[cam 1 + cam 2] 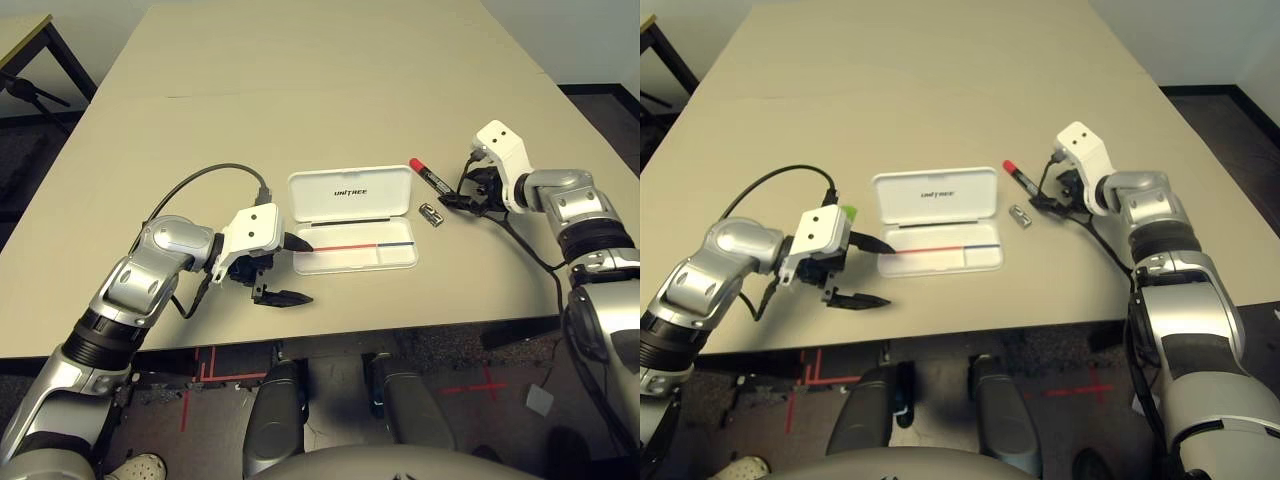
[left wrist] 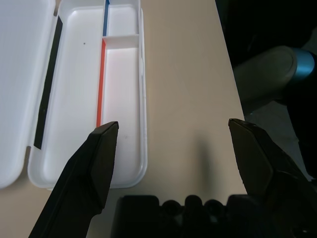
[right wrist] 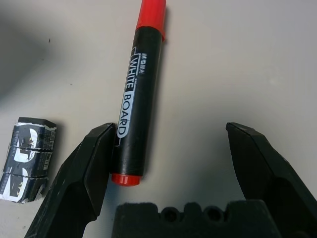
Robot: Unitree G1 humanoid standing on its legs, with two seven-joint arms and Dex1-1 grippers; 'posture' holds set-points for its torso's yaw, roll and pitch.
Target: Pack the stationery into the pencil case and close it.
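Beside the open pencil case (image 1: 352, 216), both jaws gape — right gripper (image 3: 171, 163) straddling the red marker (image 3: 136, 106).

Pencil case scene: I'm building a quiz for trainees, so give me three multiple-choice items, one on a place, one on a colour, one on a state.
1. Where does the red marker lie?
A. inside the pencil case
B. on the table, beside the case on the robot's right
C. held in the left tool

2. What colours is the stripe inside the pencil case?
A. red and blue
B. green and yellow
C. all black

3. How does the right tool stand?
A. shut on the marker
B. shut on nothing
C. open, with the marker's end between its fingers

Answers:
1 B, the marker rests on the table outside the case.
2 A, the stripe runs red, then blue.
3 C, the right wrist view shows wide-apart fingers around the marker's end.
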